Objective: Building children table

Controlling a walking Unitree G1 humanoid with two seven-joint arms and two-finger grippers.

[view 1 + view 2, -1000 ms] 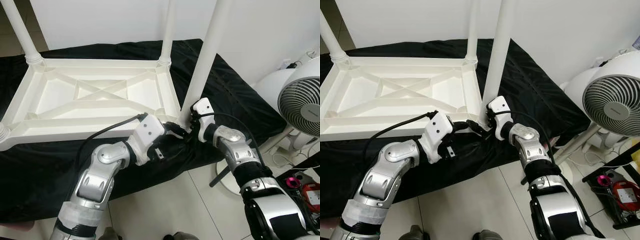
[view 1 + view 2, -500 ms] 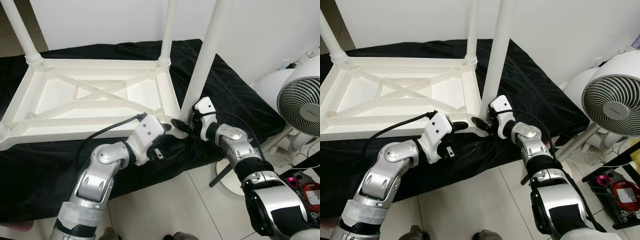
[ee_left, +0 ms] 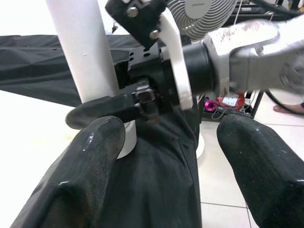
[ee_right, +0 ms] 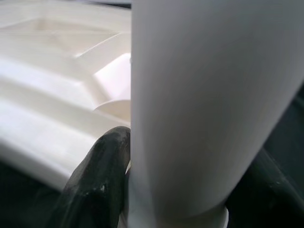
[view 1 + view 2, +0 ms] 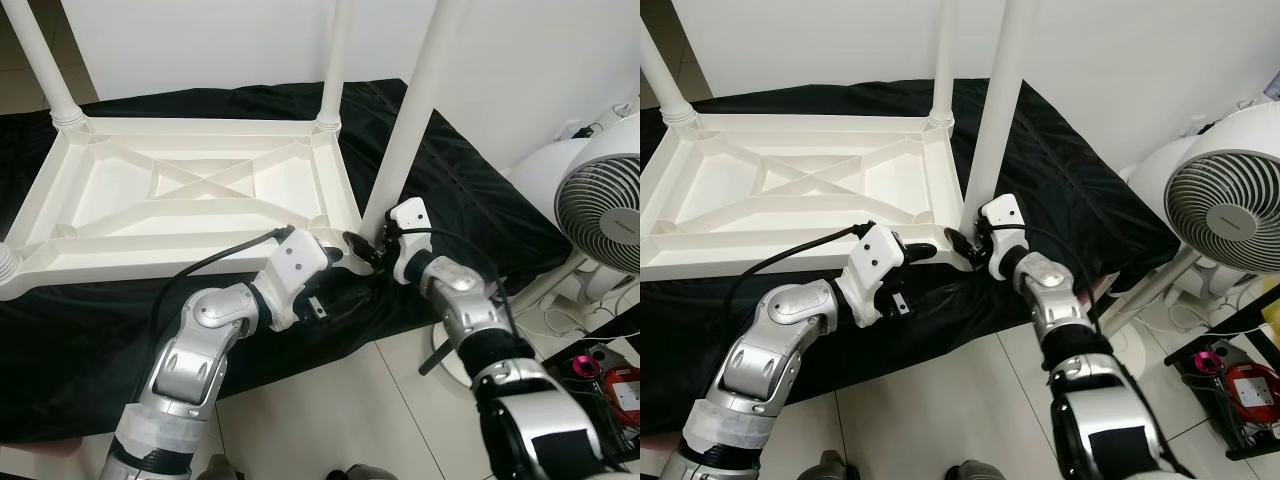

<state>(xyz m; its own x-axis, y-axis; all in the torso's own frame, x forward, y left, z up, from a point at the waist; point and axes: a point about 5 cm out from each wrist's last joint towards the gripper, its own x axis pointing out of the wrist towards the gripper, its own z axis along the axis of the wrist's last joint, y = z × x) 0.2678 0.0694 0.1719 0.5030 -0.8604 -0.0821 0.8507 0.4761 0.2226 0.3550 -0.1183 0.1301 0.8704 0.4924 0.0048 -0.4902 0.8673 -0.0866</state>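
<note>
From the head cameras, the white table top [image 5: 180,195] lies upside down on a black cloth [image 5: 470,200] spread over a work table, with a standing fan [image 5: 600,215] off to the robot's right. Three legs stand up from the far-left, far-right and near-right corners, and a socket stump at the near-left corner [image 5: 5,268] looks empty, though it is cut by the frame edge, so that corner probably still wants a leg. The near-right leg [image 5: 410,130] is the one in hand: the right gripper [image 5: 368,250] meets it at its foot, just above the corner socket, and the left gripper [image 5: 930,248] reaches in beside the same corner.

In the left wrist view, the left gripper's two fingers [image 3: 90,161] stand spread with nothing between them (released, then), aimed past the leg at the right wrist.

In the right wrist view, the leg [image 4: 199,104] runs between the right gripper's fingers [image 4: 99,185], one pressed on each side, so the gripper is clenched around it. Whether the leg is fully seated cannot be told; I judge it is being tightened or steadied.
</note>
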